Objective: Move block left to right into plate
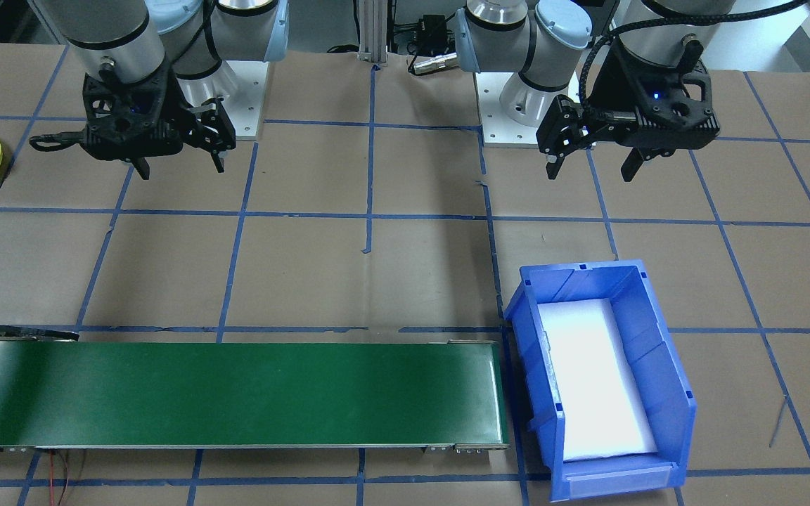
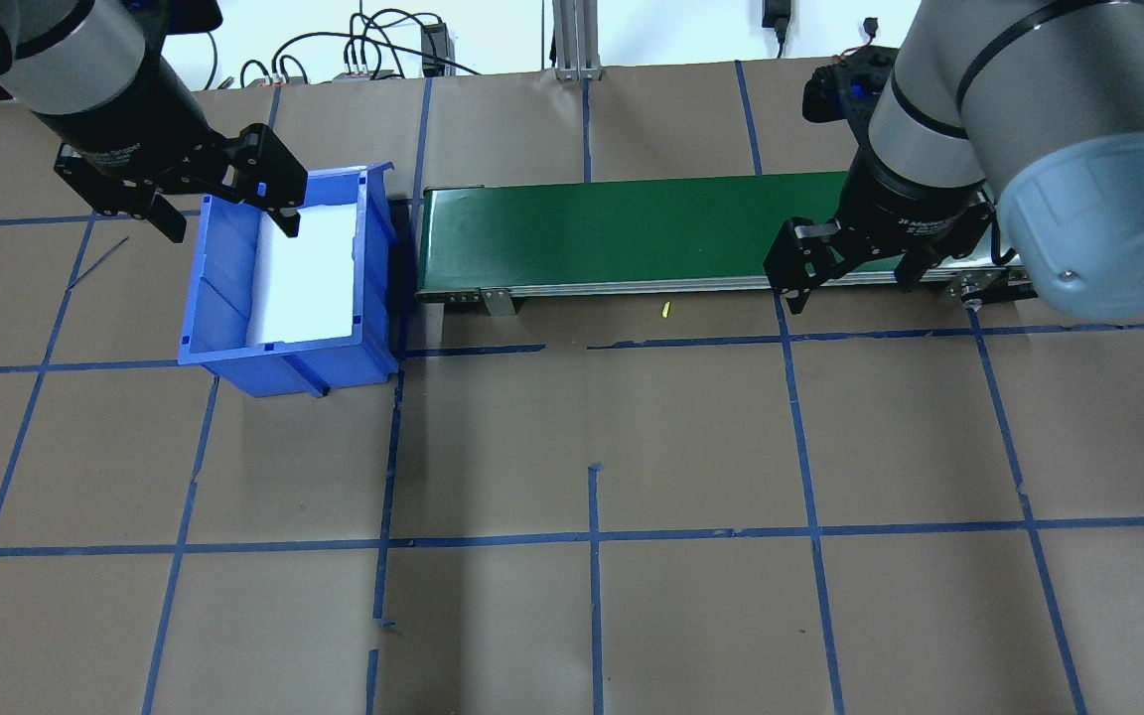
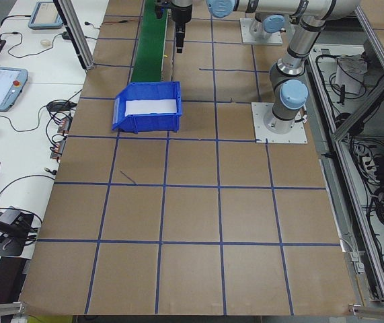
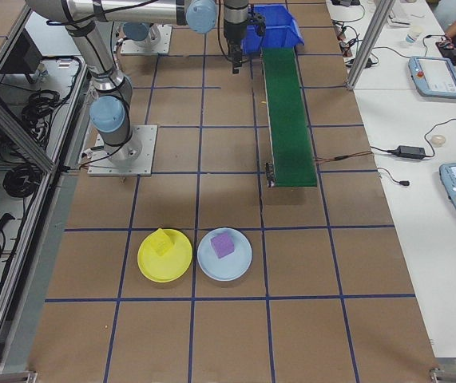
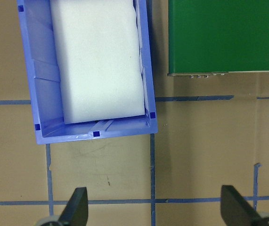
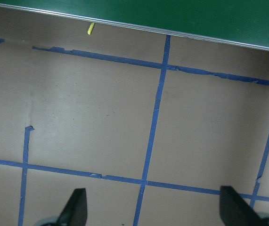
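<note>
The yellow plate (image 4: 164,255) with its yellow block (image 4: 161,242) lies far out past the right hand (image 1: 178,160), the nearer arm; both that and the left hand (image 1: 591,167) hang open and empty.

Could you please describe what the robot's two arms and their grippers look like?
Both arms are silver-grey metal tubes with pale blue joint caps and black bands. The left gripper and right gripper are black, two-fingered, with open-lattice housings; a black braided cable loops to the left one, and white lettering marks the wrists.
</note>
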Available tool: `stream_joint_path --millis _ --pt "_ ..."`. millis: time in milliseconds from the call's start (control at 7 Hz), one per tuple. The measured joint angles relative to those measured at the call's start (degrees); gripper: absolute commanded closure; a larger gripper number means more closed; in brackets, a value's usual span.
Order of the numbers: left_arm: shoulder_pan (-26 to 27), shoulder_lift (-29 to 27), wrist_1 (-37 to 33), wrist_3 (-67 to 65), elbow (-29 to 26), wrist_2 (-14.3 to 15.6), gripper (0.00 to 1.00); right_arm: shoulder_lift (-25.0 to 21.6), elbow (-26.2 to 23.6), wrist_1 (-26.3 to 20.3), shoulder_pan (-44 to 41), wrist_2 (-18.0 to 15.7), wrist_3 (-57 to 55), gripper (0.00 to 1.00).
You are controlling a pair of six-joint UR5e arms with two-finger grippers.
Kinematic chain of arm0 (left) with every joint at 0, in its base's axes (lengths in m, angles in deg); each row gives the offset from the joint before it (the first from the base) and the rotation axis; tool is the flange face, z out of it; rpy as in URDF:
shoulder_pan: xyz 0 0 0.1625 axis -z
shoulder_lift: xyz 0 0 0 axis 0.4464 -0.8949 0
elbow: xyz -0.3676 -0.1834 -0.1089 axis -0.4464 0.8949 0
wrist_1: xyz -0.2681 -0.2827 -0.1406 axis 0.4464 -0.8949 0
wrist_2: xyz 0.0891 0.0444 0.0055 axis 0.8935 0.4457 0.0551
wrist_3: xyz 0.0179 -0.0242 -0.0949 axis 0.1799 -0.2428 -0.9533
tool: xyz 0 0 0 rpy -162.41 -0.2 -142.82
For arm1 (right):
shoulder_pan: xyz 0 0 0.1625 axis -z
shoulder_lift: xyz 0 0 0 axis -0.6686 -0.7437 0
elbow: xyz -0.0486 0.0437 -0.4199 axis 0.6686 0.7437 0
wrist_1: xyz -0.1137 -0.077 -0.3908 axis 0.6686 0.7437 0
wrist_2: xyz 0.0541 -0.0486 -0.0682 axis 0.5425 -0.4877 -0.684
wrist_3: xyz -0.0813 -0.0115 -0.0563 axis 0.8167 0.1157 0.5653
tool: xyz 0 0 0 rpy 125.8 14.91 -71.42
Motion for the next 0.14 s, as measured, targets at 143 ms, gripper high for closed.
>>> stream_joint_path --millis 143 --pt "0.07 0.00 0.00 -0.01 0.02 0.00 0.00 0.03 0.03 0.03 0.06 0.01 -0.11 0.00"
